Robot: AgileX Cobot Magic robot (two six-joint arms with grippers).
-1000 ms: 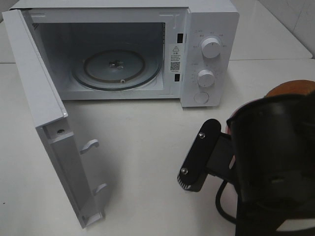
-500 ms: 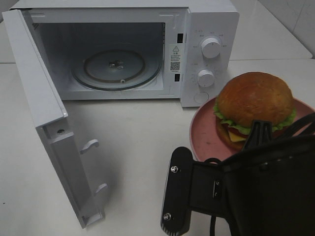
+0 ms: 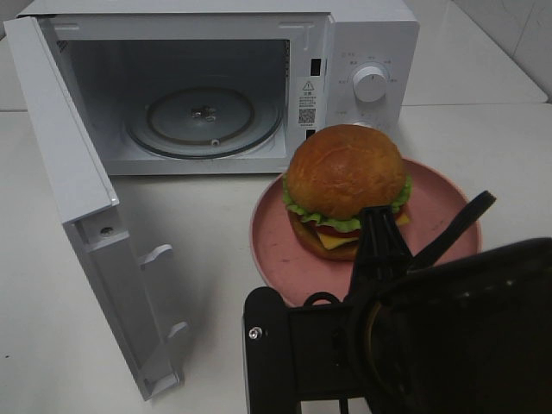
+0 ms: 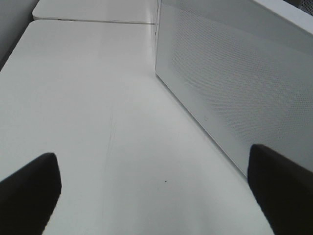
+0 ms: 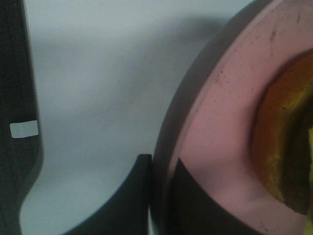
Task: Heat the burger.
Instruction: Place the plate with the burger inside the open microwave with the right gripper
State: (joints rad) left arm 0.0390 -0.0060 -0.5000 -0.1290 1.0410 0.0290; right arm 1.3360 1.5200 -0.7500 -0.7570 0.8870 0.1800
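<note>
- The right tool (image 5: 152, 191) is pinching shut on the pink plate (image 3: 276, 241) at its rim; the burger (image 3: 345, 172) is sitting on it, before the open microwave (image 3: 371, 34).
- The left tool (image 4: 156, 196) is gaping wide, empty.
- Risk: the plate tilting under this one-edge grip, and the burger sliding off.

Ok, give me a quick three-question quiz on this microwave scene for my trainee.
1. True or false: the microwave has its door open.
2. The burger sits on: A) the pink plate, B) the turntable, C) the bare table.
3. Fill in: the right gripper is shut on the pink plate's ____.
Key: 1 true; 2 A; 3 rim.
</note>
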